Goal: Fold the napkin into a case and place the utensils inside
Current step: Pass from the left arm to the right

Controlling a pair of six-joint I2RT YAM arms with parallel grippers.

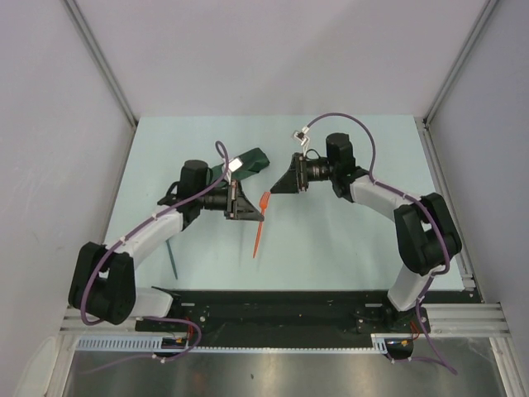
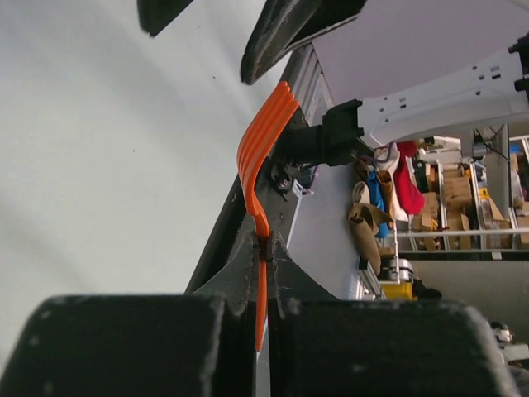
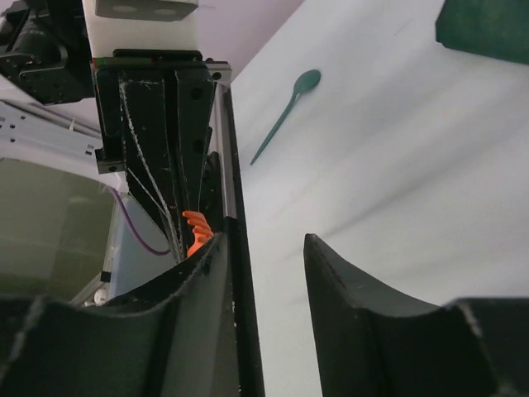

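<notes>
The dark green case (image 1: 252, 159) is lying on the table (image 1: 347, 248) just behind my left gripper (image 1: 259, 212). Its near end is hiding under my wrist, so I cannot tell what it is holding. Each view is showing both grippers. The right wrist view is catching the teal spoon (image 3: 285, 116) lying well apart from both grippers. My left gripper is clamping the orange fork (image 2: 260, 149) below its tines. My right gripper (image 3: 260, 248) is facing it, jaws standing apart, the tines just beside one finger.
</notes>
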